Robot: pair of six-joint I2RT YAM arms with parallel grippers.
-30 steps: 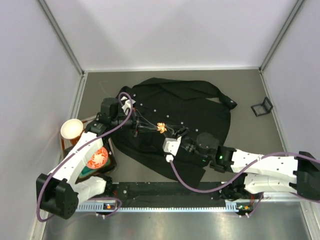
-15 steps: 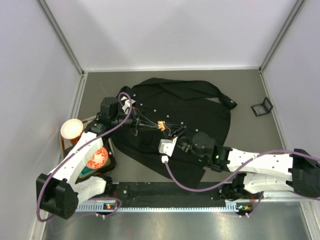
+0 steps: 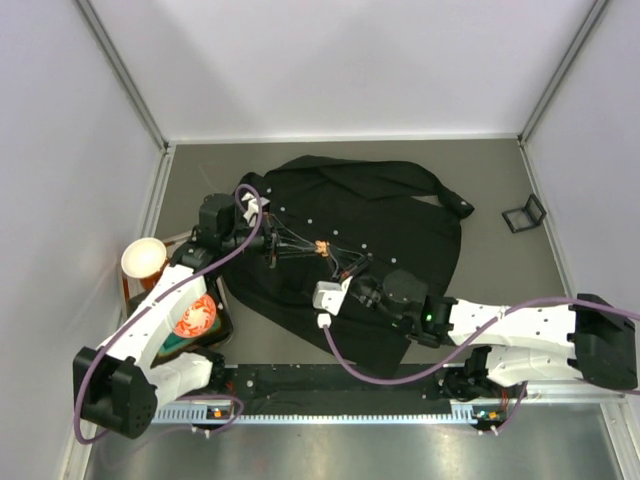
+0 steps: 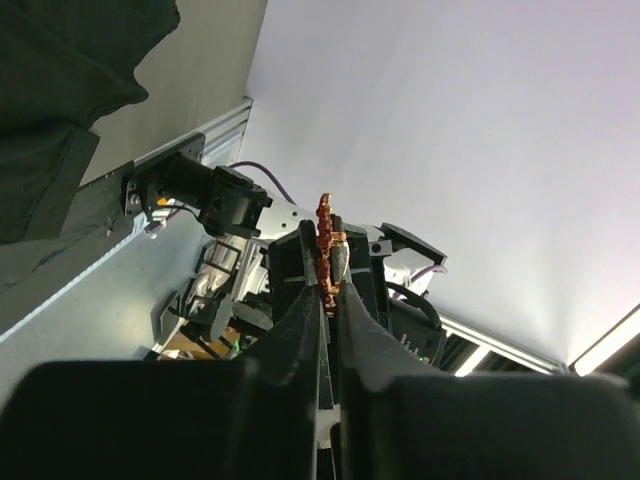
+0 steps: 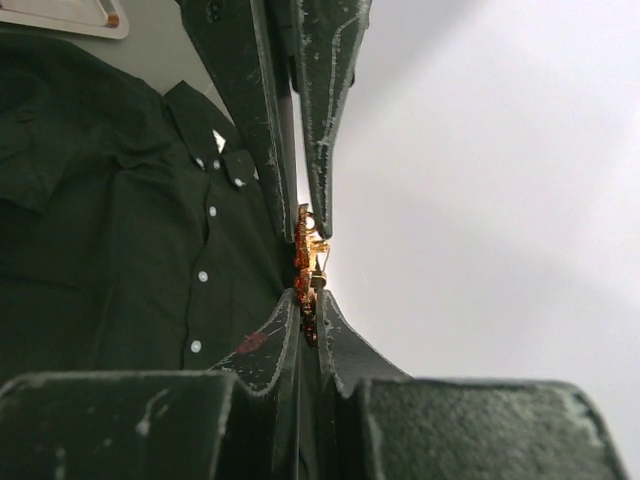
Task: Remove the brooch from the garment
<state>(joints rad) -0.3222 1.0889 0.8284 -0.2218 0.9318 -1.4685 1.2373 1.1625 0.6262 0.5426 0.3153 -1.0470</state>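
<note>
Here we count one brooch, one garment and two grippers, and both grippers meet at that single pin. The left gripper reaches in from the left and the right gripper from the near right. Each has its fingers pressed together on the brooch from opposite ends.

In the left wrist view the brooch stands edge-on above the left gripper, mostly against the dark right gripper. In the right wrist view the right gripper pinches the brooch from below, and the left gripper nips it from above. The garment lies off to the left there, with three pale buttons in a line down its front. The brooch seems to be raised off the cloth, though from above we cannot be sure.

The garment is spread across the middle of the bench. Its far edge is near the back wall, and grey surface shows to its right (one small black frame sits there). One paper cup and one orange disc crowd the left edge beside the left arm.
</note>
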